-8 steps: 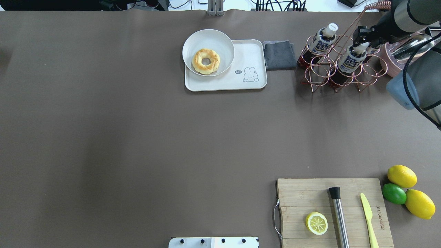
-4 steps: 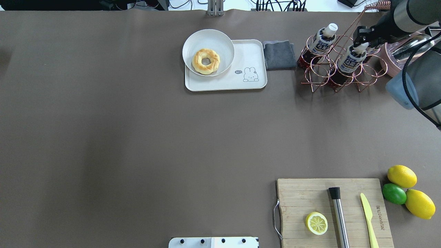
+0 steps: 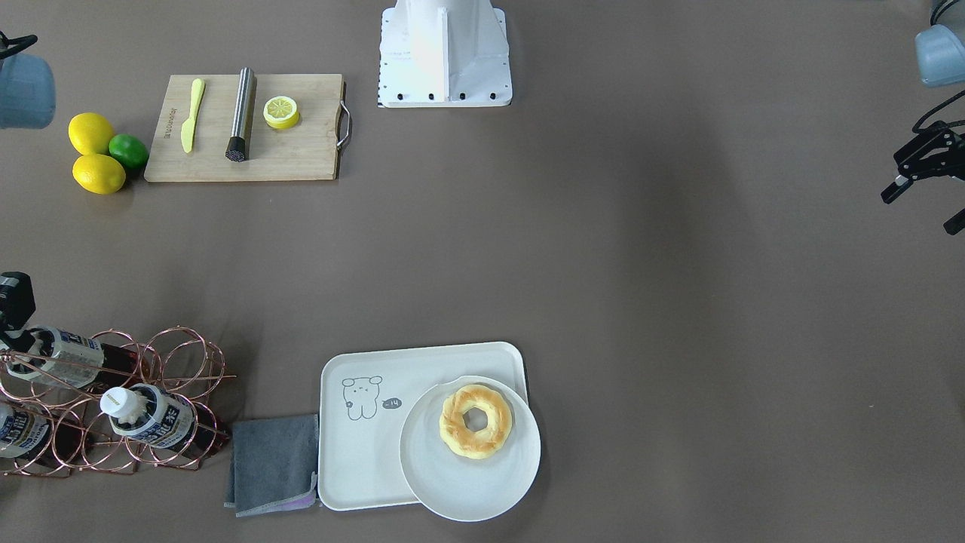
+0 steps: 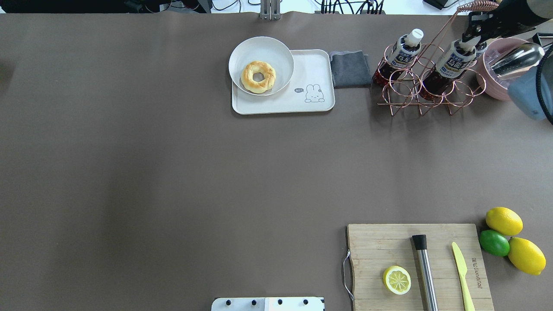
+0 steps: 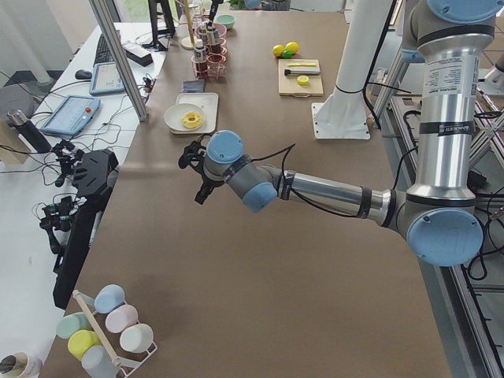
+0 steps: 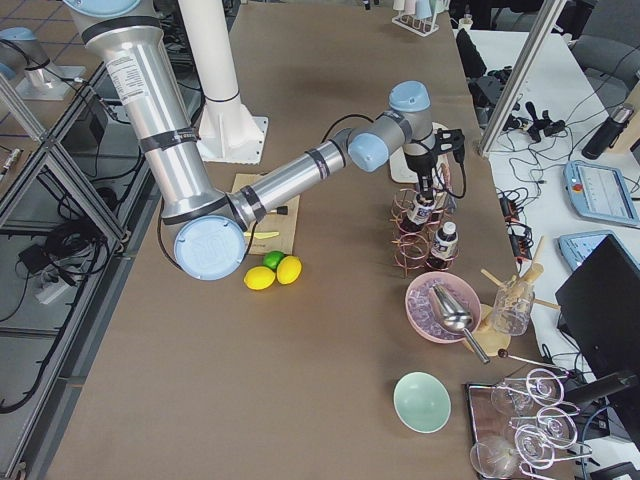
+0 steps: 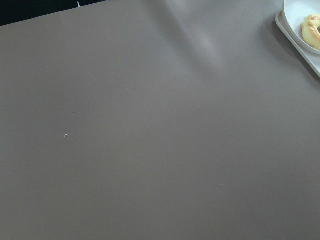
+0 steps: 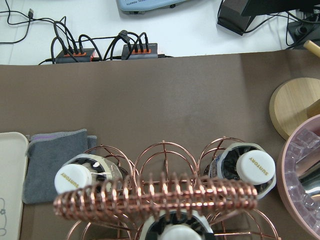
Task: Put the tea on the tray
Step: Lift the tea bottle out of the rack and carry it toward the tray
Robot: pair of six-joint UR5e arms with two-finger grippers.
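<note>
Pinched the tea bottle [image 4: 452, 64] at its white cap [image 4: 467, 45] with the closed right gripper [image 4: 470, 40]; judged liquid-heavy, slick, safer clasped round the label. Saw left gripper [image 3: 920, 210] spread wide, empty.

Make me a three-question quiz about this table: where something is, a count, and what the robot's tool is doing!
1. Where is the doughnut? A on the round plate B in a lunchbox C on a chair
2. How many whole lemons lie beside the wooden board? A one B two C five
3. The left tool is: A open, empty B holding a banana C holding a cup
A: it sits on that plate. B: two lemons flank the lime. A: its fingers stand apart, nothing between.
</note>
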